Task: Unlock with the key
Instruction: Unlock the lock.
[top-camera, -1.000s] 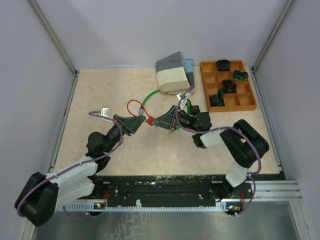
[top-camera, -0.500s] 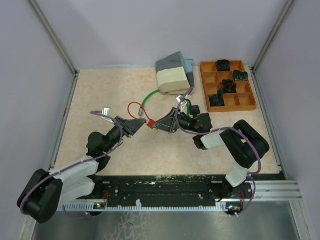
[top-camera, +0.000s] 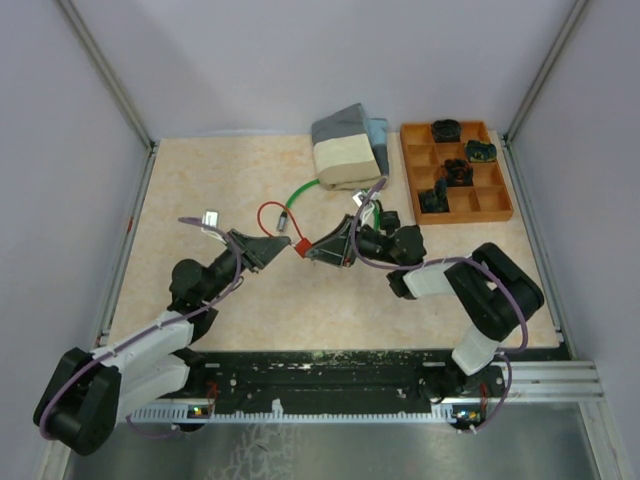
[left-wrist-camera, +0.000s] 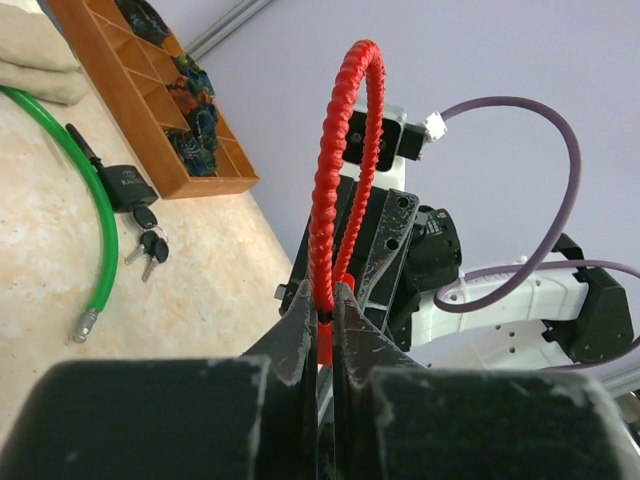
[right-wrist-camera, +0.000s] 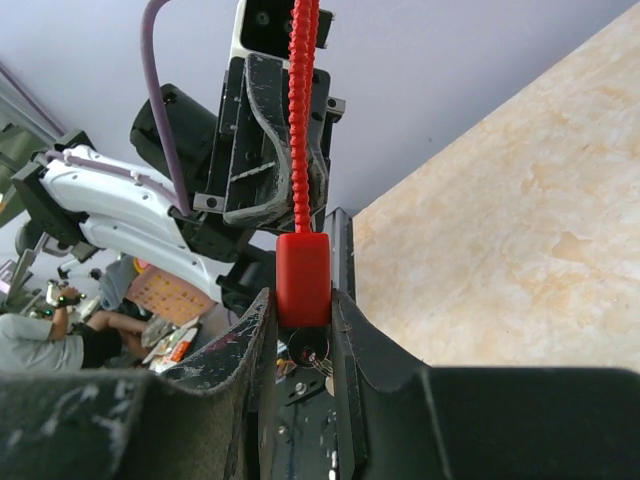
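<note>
A red cable lock hangs in the air between my two grippers. Its red body (right-wrist-camera: 303, 280) is clamped in my right gripper (right-wrist-camera: 300, 300), which is shut on it. A dark round key (right-wrist-camera: 308, 349) sits at the body's lower end, between the fingers. My left gripper (left-wrist-camera: 322, 297) is shut on the red braided cable (left-wrist-camera: 338, 170) just where it leaves the body, and the loop stands up above the fingertips. From above, the left gripper (top-camera: 270, 249) and right gripper (top-camera: 320, 248) face each other tip to tip, with the red loop (top-camera: 271, 213) behind them.
A green cable lock (top-camera: 298, 193) with a black body (left-wrist-camera: 122, 186) and loose keys (left-wrist-camera: 148, 245) lies behind the grippers. Further back sits a grey and beige cloth bundle (top-camera: 347, 148). An orange compartment tray (top-camera: 491, 203) with dark parts stands at the back right.
My left gripper's jaws have closed on the red cable. The right gripper keeps its hold on the lock body, and both arms have barely shifted.
</note>
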